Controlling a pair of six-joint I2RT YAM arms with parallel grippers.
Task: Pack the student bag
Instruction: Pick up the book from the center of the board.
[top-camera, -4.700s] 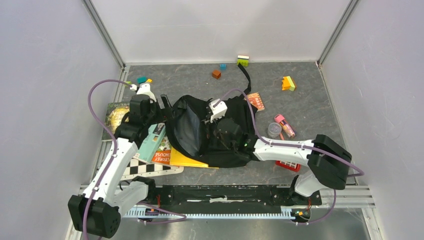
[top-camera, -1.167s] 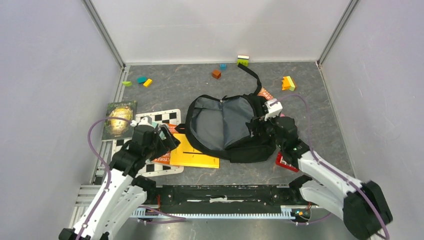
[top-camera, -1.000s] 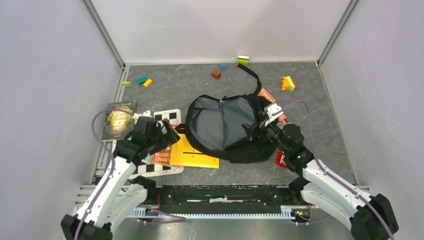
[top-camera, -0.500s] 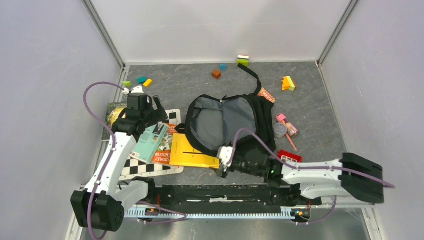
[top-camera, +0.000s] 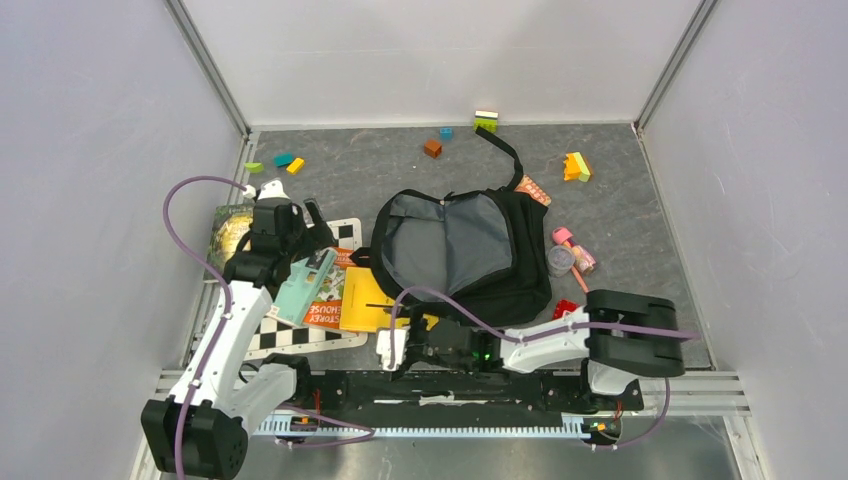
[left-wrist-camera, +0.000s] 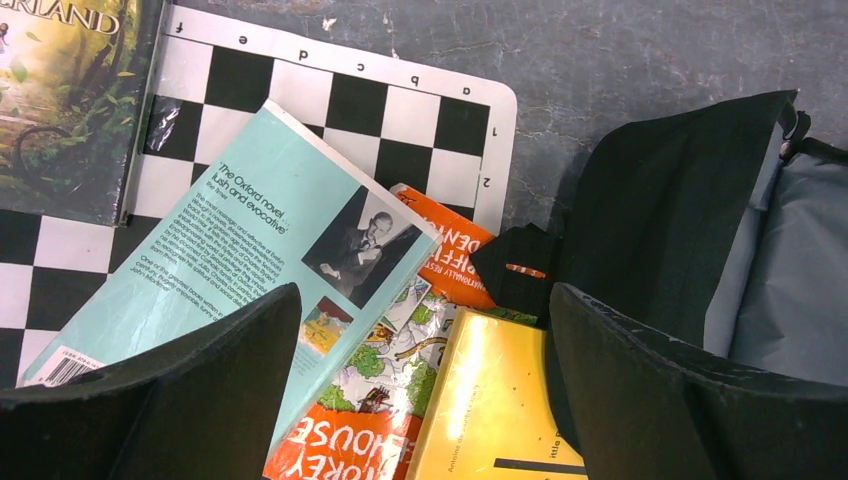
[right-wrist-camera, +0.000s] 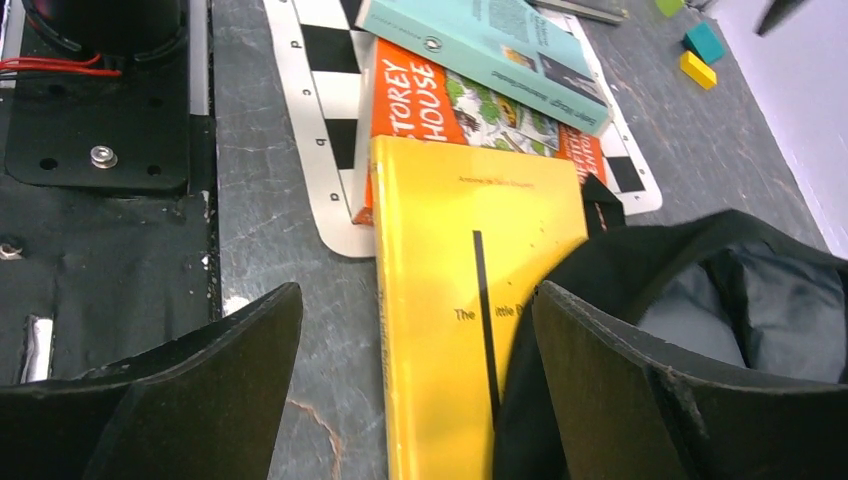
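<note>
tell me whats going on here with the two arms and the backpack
Two robot arms are packing the student bag, which lies open on the table with its grey lining showing and nothing visible inside. Neither arm holds anything. The left gripper hangs open over the teal book, which overlaps an orange book on a chessboard. The right gripper, also open, sits low over the yellow book, which lies partly under the bag's edge.
</note>
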